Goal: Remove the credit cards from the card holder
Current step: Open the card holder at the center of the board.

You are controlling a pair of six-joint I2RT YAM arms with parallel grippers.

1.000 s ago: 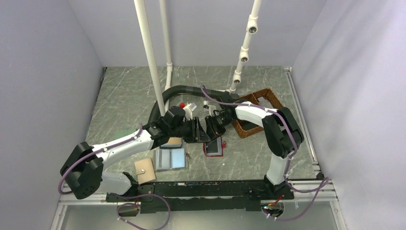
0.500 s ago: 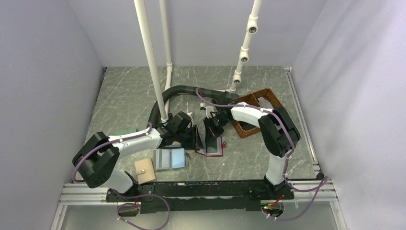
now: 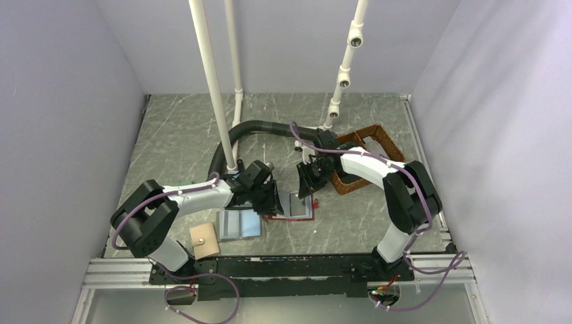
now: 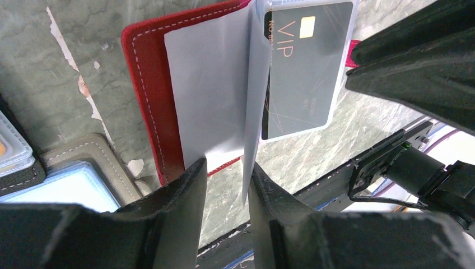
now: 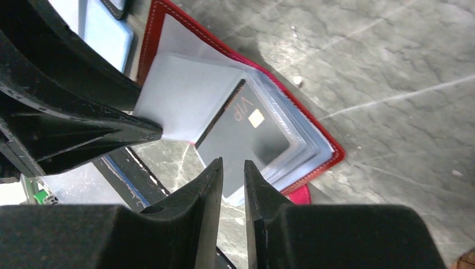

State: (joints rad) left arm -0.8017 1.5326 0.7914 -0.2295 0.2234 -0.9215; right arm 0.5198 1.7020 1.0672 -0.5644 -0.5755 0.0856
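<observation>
- Left gripper [image 4: 227, 166]: jaws part open. A translucent sleeve leaf [image 4: 207, 95] of the card holder stands on edge in the gap, touching one finger. The gap is wider than the leaf, so I record it as propped up, not clamped.
- Right gripper [image 5: 232, 166]: jaws a narrow slit apart, nothing seen held. The tips hang just over the near edge of the card's sleeve.
- Just ahead of both sets of tips: the card holder [image 4: 143, 73], red, spread open flat on the table [image 5: 392, 84], between my two grippers.
- In it, ahead of the right tips: one credit card [image 5: 246, 131], grey, marked "VIP", with a gold chip, inside a clear sleeve. More sleeves are stacked beneath it, contents not readable.
- Beside the left gripper, away from the holder: a pale blue bifold [image 3: 241, 224], and past it a tan wallet [image 3: 204, 241]. Neither is my concern.
- Status, my judgement: holder opened and one card exposed, but no card out that I can see. Every extraction remains.
</observation>
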